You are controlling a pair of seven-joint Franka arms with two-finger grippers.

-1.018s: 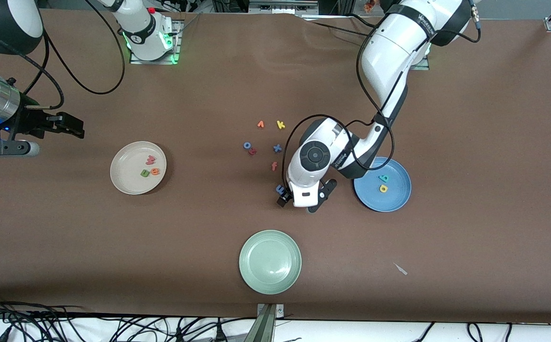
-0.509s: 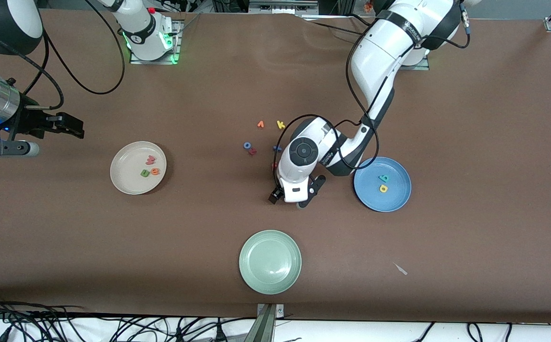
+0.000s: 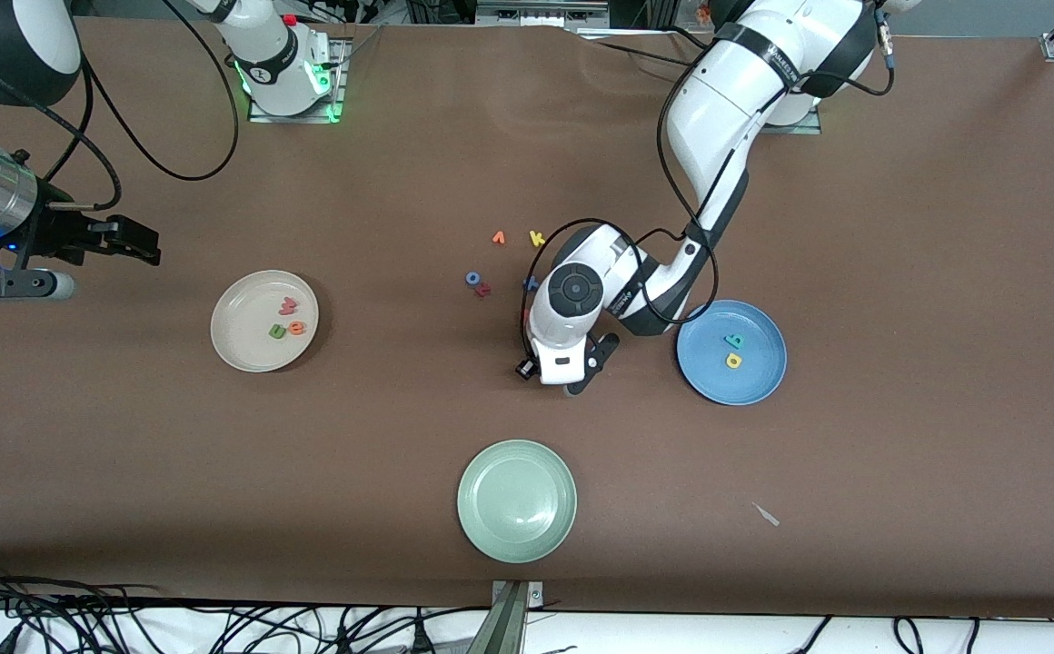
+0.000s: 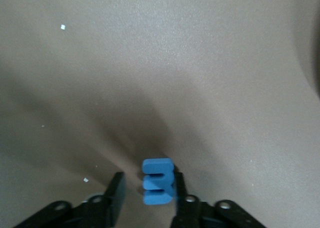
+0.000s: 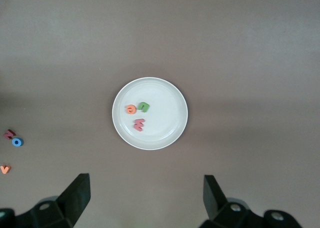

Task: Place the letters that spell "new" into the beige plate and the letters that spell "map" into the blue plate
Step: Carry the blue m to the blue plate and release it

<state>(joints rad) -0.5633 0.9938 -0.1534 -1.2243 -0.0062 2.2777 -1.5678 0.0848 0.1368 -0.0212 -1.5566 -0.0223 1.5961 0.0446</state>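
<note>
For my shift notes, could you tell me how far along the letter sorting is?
Done: n, e, w lie in the beige plate; p and a in the blue plate. In hand: left gripper around the blue m. Left: carry it to the blue plate. Right gripper waits open.

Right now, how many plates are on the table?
3. The beige plate toward the right arm's end, the blue plate toward the left arm's end, the pale green plate nearest the front camera.
</note>
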